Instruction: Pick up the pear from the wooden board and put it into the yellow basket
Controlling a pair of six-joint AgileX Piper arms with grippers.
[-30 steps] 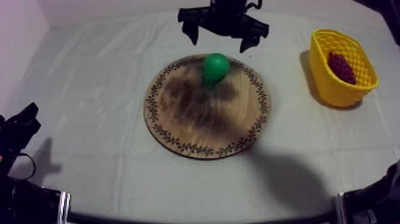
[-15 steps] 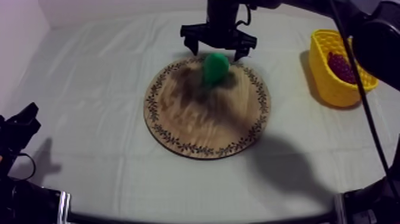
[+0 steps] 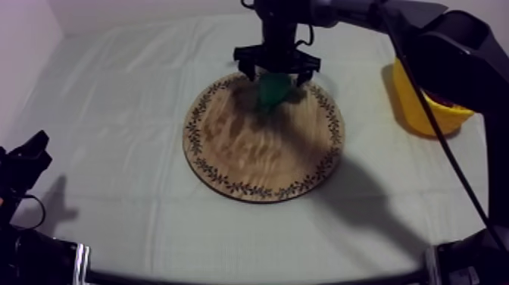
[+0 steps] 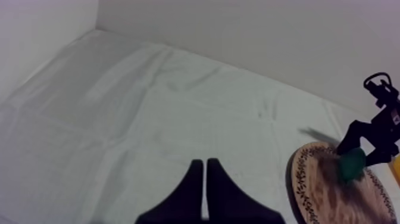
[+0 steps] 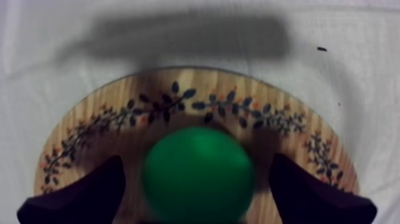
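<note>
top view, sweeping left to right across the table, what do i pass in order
left gripper → wooden board → yellow basket

1. Right arm reaches in from the upper right, stretched far forward, with its wrist turned straight down.
2. Right gripper hangs low, its two black fingers spread wide apart.
3. Left arm sits low at the left edge.
4. Left gripper has its tips pressed together in a narrow wedge, with nothing between them.
</note>
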